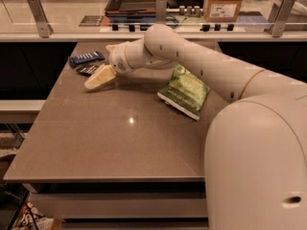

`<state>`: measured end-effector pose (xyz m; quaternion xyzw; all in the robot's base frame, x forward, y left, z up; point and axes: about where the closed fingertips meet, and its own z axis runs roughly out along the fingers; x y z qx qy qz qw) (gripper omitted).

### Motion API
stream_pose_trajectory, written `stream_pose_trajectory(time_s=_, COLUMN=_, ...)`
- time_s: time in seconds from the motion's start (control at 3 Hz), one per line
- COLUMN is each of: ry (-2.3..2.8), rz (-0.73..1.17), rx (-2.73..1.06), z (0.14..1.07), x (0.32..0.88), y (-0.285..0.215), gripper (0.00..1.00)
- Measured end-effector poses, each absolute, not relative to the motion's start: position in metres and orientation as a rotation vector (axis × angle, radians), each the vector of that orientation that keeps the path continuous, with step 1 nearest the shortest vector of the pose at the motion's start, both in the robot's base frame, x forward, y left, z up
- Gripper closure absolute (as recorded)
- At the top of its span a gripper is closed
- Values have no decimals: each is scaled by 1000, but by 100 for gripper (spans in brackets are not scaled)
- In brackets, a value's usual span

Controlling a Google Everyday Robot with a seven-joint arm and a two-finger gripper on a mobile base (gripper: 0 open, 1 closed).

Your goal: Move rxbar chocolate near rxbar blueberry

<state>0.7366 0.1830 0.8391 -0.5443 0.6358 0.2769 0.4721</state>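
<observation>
At the far left of the table (96,143), the rxbar blueberry (85,58) is seen lying flat near the back edge. The rxbar chocolate (87,69) is found just in front of it, close beside it; whether the two touch cannot be told. Their long axes are run roughly parallel, left to right. The gripper (100,78) is held low, just right of and in front of the chocolate bar, so the bar lies up and left of it. Whether the gripper is spread or closed cannot be told. Further right, a green chip bag (184,91) is left well apart.
</observation>
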Motion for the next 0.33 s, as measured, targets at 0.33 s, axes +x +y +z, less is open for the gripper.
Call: stream_pose_trajectory(time_s=0.33, ry=1556, rz=678, rx=-1333, z=839, x=737, y=183, gripper=0)
